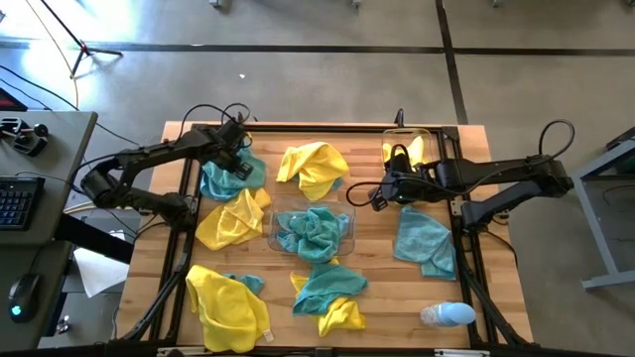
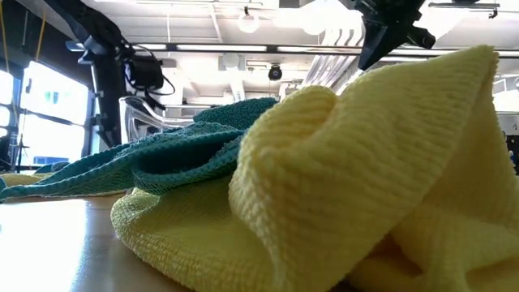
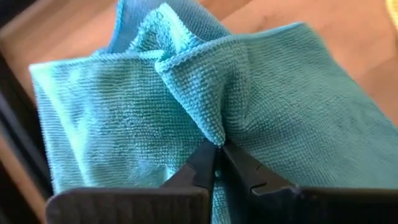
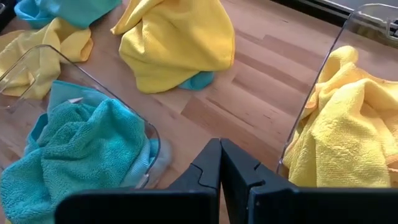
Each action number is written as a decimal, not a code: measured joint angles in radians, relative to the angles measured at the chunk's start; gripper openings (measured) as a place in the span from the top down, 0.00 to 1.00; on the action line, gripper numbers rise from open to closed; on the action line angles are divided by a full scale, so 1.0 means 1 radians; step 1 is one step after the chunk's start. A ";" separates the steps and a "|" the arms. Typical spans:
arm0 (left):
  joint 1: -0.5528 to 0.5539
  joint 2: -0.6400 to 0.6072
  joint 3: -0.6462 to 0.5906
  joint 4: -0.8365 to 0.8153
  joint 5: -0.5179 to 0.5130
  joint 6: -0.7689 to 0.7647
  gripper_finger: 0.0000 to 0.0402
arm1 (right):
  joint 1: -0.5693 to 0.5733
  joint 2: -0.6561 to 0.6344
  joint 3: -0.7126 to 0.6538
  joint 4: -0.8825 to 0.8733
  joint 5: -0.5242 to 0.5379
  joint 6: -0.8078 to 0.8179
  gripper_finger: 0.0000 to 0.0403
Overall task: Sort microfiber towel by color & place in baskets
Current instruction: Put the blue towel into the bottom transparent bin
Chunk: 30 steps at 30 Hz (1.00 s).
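At the far left corner of the wooden desk (image 1: 377, 248), the left end effector (image 3: 216, 148) pinches a raised fold of a teal towel (image 3: 273, 93), its two fingers closed on the cloth; from above, the arm hides most of that grip. Just nearer lies a yellow towel (image 1: 230, 220), and at the near left edge a larger yellow heap (image 1: 226, 305) with a scrap of teal showing from under it, the rest hidden. In the middle stands a clear basket (image 1: 346, 236) filled with crumpled teal cloths (image 1: 313, 236); behind it sits a yellow towel over a teal one (image 1: 314, 169), and in front a teal towel lies over a yellow one (image 1: 330, 288). The right end effector (image 4: 220, 163) hangs with its fingers closed on nothing, between the middle basket and a second clear basket (image 4: 323, 81) at the far right, which holds yellow cloths (image 4: 342, 137) and is partly covered by the arm from above. A flat teal towel (image 1: 425, 243) lies right of centre, and a pale bottle (image 1: 446, 315) lies near the front right edge. From desk level, one yellow towel (image 2: 365, 186) fills the view and blocks nearly everything behind it.
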 joint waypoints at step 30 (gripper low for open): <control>-0.416 -0.139 0.864 -0.524 -0.074 -0.227 1.00 | 0.109 -0.318 -0.716 0.945 -0.083 -0.263 1.00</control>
